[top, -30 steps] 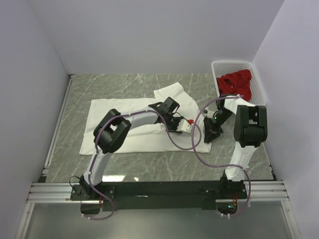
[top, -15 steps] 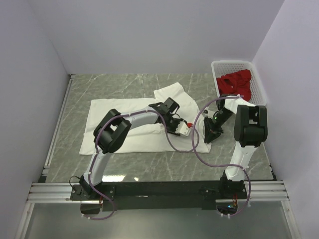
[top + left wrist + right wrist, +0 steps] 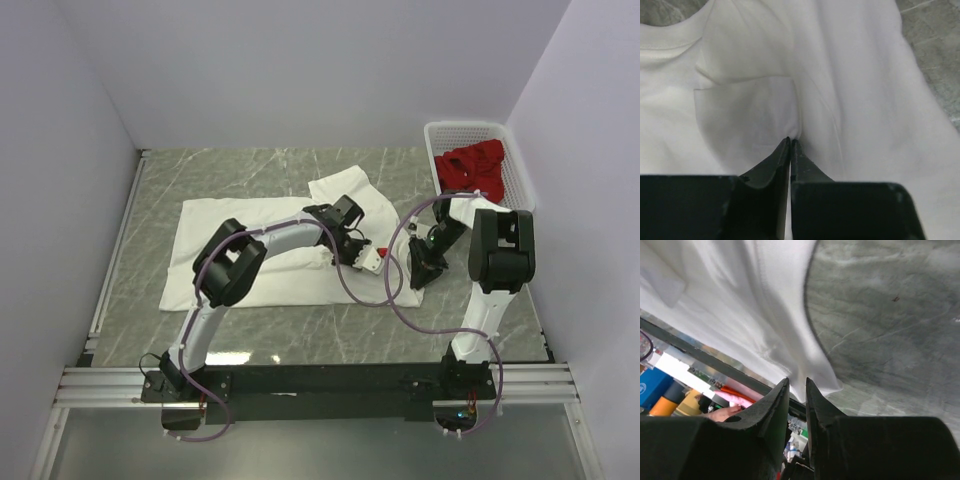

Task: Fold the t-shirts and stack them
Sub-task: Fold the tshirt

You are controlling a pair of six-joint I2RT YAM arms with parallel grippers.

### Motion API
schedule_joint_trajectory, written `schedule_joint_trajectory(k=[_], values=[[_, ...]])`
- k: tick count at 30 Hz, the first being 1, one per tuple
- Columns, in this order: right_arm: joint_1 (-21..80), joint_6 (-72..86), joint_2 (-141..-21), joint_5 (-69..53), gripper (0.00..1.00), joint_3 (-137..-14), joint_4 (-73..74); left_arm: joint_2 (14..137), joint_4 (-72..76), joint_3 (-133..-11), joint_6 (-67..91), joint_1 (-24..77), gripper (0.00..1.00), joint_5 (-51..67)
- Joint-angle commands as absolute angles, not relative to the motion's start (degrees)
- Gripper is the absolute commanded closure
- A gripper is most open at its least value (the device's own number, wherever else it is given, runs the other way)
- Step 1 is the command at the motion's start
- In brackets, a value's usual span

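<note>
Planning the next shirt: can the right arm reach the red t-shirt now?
Likely yes: the red t-shirt lies uncovered in the basket close by, though the right gripper is down by the white t-shirt's edge.

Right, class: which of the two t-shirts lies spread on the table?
The white t-shirt, spread out on the grey table. The red t-shirt sits crumpled inside the white basket at the far right.

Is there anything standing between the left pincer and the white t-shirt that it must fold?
Nothing visible does. The left pincer is down on the white t-shirt, with its jaws closed on a crease of the cloth, so no object lies between them.
</note>
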State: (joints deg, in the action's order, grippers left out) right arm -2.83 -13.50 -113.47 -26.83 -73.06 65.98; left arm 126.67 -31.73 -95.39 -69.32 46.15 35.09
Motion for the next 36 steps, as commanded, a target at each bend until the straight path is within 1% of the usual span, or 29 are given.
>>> schedule_joint_trajectory(k=[1, 3, 6, 11, 16, 19, 22, 25, 26, 28, 29, 31, 32, 33, 34, 35, 36], values=[[-3.08, -13.01, -114.26, -25.40, 0.73, -72.69, 65.74, 126.21, -31.47, -97.38, -66.64, 45.00, 0.94, 38.76], [-3.08, -12.83, -114.43, -25.23, 0.73, -72.60, 65.57, 125.69, -30.33, -97.56, -65.75, 43.95, 1.00, 39.99], [-3.08, -12.48, -114.61, -24.96, 0.73, -72.51, 65.39, 124.81, -29.10, -97.38, -63.73, 42.72, 1.00, 41.22], [-3.08, -12.22, -114.26, -24.79, 0.72, -72.42, 65.30, 123.40, -21.02, -96.59, -56.35, 39.65, 1.00, 41.31], [-3.08, -12.39, -113.73, -25.13, 0.73, -72.60, 65.48, 125.24, -12.24, -97.73, -46.52, 37.10, 0.99, 36.49], [-3.08, -12.39, -113.03, -24.79, 0.72, -73.04, 65.57, 126.47, -10.55, -98.78, -42.82, 36.56, 0.96, 33.24], [-3.08, -12.39, -112.42, -24.17, 0.72, -73.91, 65.91, 127.35, -9.76, -99.49, -40.61, 36.12, 0.90, 30.25], [-3.08, -12.39, -111.80, -23.99, 0.73, -74.70, 66.27, 126.92, -7.39, -98.44, -38.59, 35.51, 0.87, 25.60], [-3.08, -12.39, -111.54, -23.99, 0.73, -74.97, 66.44, 126.74, -6.95, -98.18, -37.71, 35.25, 0.79, 23.58], [-3.08, -12.57, -110.83, -23.56, 0.73, -76.28, 66.97, 125.25, -6.33, -98.17, -33.33, 33.50, 0.71, 21.19], [-2.99, -12.66, -110.48, -23.38, 0.73, -76.81, 67.15, 124.46, -7.11, -98.26, -31.66, 32.44, 0.64, 21.53], [-2.90, -13.18, -109.17, -23.64, 0.73, -78.65, 67.85, 120.53, -11.93, -97.91, -27.87, 28.07, 0.61, 25.29], [-1.94, -13.71, -107.86, -23.90, 0.74, -80.14, 68.37, 115.19, -17.78, -96.08, -22.47, 22.29, 0.59, 29.58], [-1.93, -14.06, -107.84, -23.91, 0.74, -80.16, 68.38, 115.14, -17.84, -96.06, -22.41, 22.24, 0.59, 32.32], [-1.41, -14.24, -106.97, -24.17, 0.74, -80.50, 68.47, 113.40, -20.89, -95.46, -21.02, 19.80, 0.59, 34.95], [-0.28, -14.50, -106.61, -24.26, 0.75, -80.86, 68.47, 109.90, -28.05, -94.06, -20.66, 14.99, 0.59, 37.24], [1.48, -15.20, -106.44, -24.17, 0.74, -80.95, 68.29, 108.04, -31.00, -92.91, -20.39, 12.51, 0.60, 38.48]])
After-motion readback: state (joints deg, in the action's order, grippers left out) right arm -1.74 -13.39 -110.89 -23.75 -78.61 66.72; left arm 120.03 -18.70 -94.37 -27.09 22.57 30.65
